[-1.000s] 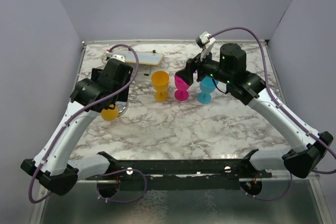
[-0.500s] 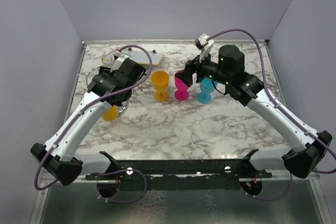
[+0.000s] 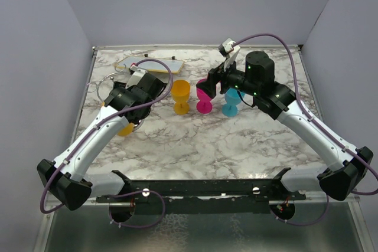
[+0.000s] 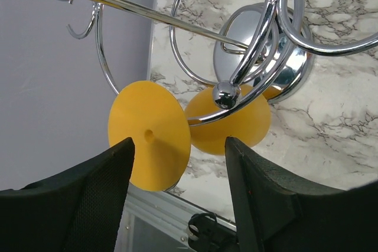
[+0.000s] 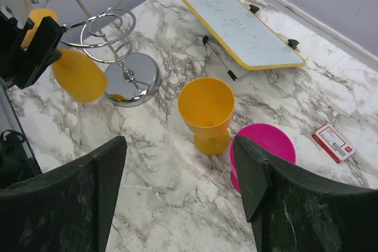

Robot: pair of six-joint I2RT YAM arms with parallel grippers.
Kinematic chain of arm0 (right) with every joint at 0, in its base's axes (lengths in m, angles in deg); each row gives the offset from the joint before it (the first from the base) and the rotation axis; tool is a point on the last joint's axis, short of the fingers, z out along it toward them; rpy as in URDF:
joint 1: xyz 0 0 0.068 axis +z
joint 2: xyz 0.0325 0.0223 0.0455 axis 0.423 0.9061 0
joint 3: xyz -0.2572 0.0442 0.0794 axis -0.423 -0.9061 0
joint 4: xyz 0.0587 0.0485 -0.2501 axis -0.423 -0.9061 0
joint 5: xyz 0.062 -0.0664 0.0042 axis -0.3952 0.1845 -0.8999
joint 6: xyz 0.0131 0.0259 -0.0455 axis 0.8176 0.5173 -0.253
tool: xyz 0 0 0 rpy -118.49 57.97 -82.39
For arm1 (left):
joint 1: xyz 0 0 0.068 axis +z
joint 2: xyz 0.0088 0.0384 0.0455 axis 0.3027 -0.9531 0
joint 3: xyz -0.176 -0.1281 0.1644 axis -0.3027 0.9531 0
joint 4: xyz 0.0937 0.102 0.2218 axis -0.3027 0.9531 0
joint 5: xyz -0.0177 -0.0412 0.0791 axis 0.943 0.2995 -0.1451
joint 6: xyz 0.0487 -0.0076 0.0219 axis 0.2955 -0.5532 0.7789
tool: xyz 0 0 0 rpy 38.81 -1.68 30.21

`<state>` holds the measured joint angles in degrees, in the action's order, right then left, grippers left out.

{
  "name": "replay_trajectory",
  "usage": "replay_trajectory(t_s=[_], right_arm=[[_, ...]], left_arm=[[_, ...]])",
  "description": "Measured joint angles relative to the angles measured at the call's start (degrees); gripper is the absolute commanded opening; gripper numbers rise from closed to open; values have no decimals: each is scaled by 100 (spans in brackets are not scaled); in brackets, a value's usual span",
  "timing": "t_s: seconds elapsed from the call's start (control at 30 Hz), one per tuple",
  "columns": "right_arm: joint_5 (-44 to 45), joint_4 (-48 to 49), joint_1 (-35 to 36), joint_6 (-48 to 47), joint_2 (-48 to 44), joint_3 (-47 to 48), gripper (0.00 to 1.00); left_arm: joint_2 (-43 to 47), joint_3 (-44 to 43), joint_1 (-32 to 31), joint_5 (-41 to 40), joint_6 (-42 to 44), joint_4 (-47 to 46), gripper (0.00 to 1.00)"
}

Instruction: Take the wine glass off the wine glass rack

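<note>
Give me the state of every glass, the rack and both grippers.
Hanging yellow glass, upside down, on the rack's wire arm.
Rack, upright.
Standing yellow glass, upright, empty.
Pink glass, upright, empty.
Blue glass, upright.
Left gripper, open, near the hanging yellow glass's foot.
Right gripper, open, empty.

Overhead view from near edge, both wrist views share wine glass rack (image 4: 277,72), left closest

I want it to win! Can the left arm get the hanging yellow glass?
Probably yes: the open left gripper sits right by the glass, nothing blocking; only the rack wire holds it.
</note>
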<state>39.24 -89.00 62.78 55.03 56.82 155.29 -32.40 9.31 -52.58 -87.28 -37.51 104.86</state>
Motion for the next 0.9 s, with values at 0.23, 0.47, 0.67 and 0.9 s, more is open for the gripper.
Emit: replay_trajectory(t_s=[0.23,0.47,0.67,0.9], right_arm=[[-59,22,0,0,-4,0,74],[-68,44,0,2,-20,0,74],[-101,63,0,7,-20,-7,74],[-149,66,0,13,-20,-7,74]], left_arm=[[52,240,105,-129,13,-216,54],[68,302,151,-240,63,-345,43],[122,302,151,-243,103,-367,35],[192,302,153,-243,149,-398,26]])
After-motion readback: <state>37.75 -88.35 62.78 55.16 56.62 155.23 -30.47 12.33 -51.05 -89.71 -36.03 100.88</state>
